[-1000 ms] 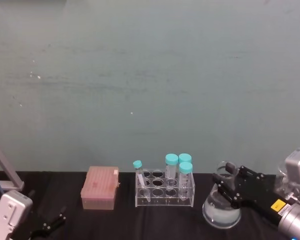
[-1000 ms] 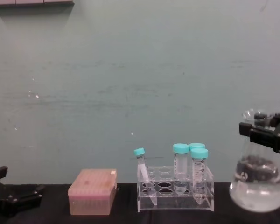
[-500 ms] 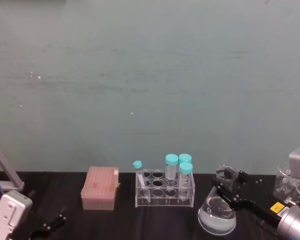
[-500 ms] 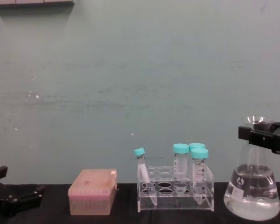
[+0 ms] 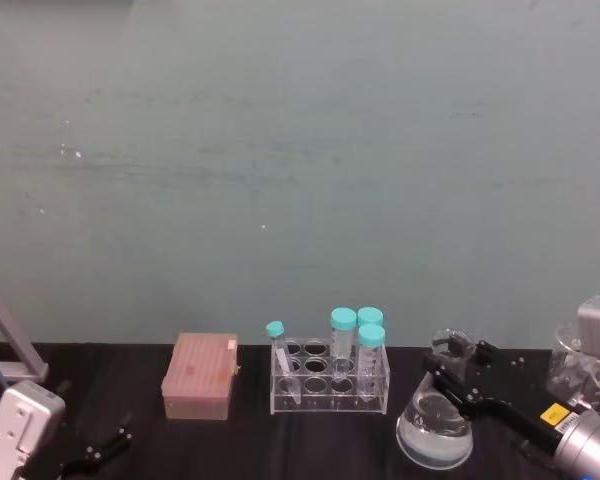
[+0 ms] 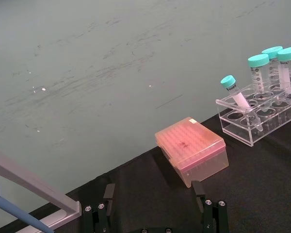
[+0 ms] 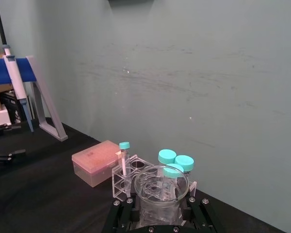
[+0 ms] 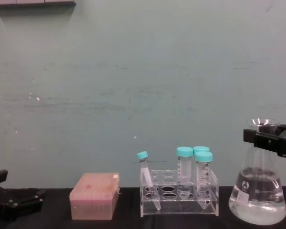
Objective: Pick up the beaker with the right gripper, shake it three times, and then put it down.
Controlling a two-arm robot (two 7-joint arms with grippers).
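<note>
One conical flask (image 8: 257, 200) (upright, clear liquid inside) is clamped at the neck by my right pincer (image 8: 269, 141) – just right of the tube rack (image 8: 178, 193); my left pincer (image 6: 153, 189) lies open, low left.

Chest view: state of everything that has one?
beaker: upright, part full of clear liquid, neck clamped
right gripper: shut on the beaker's neck
left gripper: open, parked low on the left
rack: standing level, four tubes in it
three big tubes: capped, upright
small tube: capped, leaning
pink box: lid shut
</note>
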